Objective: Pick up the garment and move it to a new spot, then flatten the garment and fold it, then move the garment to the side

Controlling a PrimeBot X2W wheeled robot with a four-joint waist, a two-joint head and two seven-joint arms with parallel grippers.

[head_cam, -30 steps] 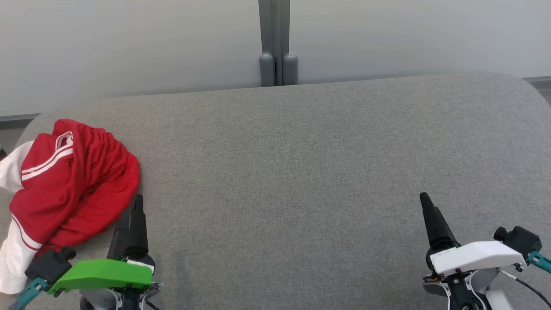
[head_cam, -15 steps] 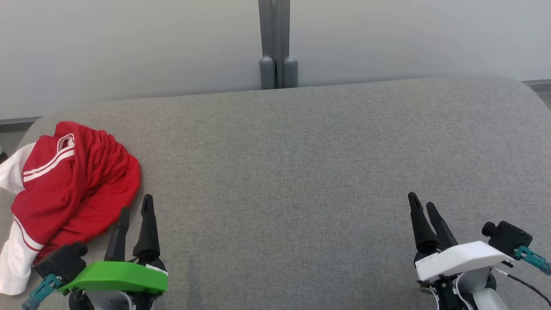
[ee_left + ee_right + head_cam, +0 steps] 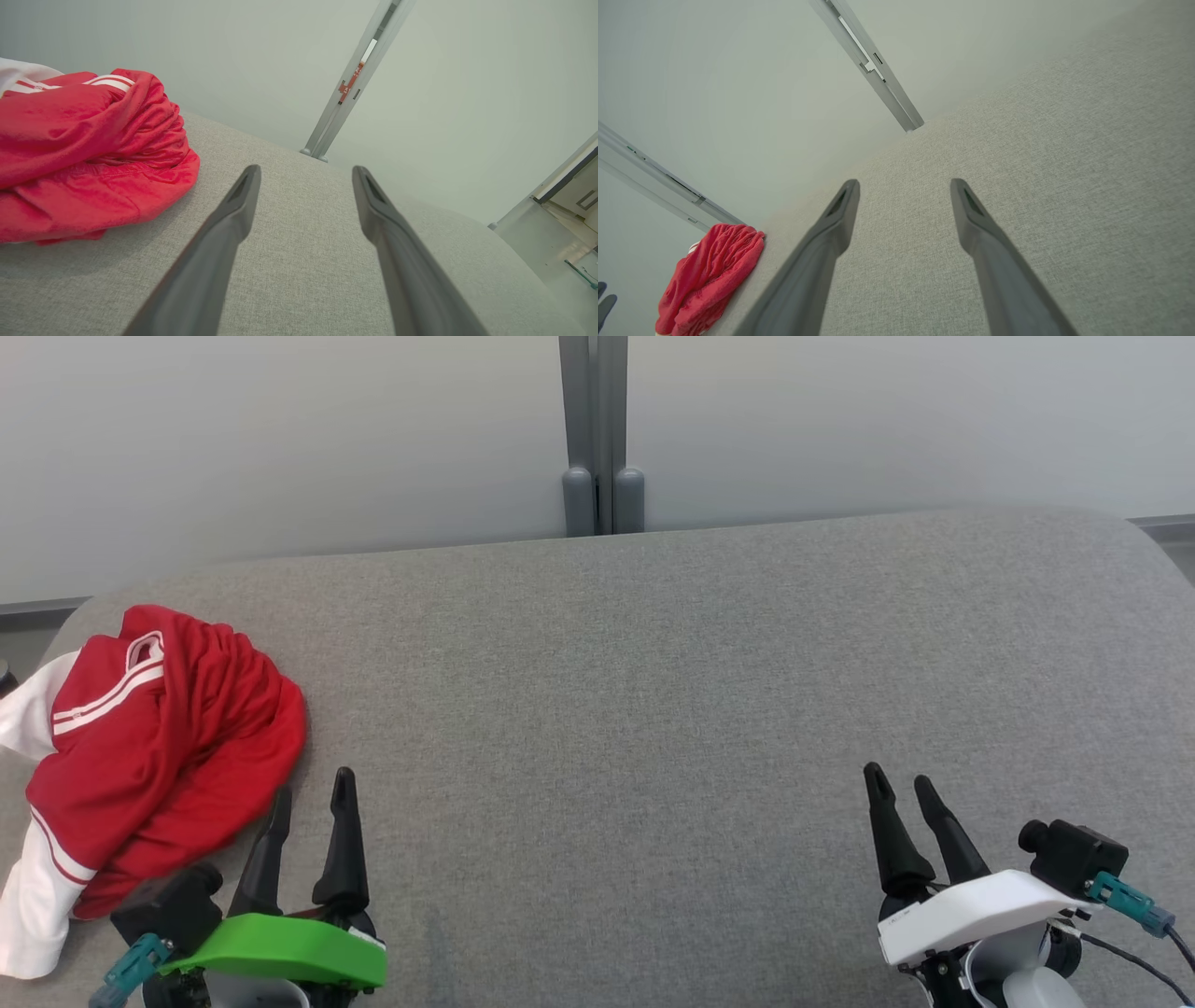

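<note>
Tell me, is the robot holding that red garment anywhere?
Nothing is held. The left end effector is open beside the garment; the right end effector is open too.

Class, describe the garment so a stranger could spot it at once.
Find the wide grey fabric surface. At its left end, beside the left gripper, lies the garment: a crumpled bright red heap with white stripes, unlike the plain grey around it.

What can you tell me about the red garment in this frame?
The garment is red, smooth-looking cloth with white stripes and white panels, crumpled in a heap at the left end of the grey fabric surface it rests on. White cloth trails out at its left side. Nothing grips it; the open left gripper sits just to its right, apart from it.
</note>
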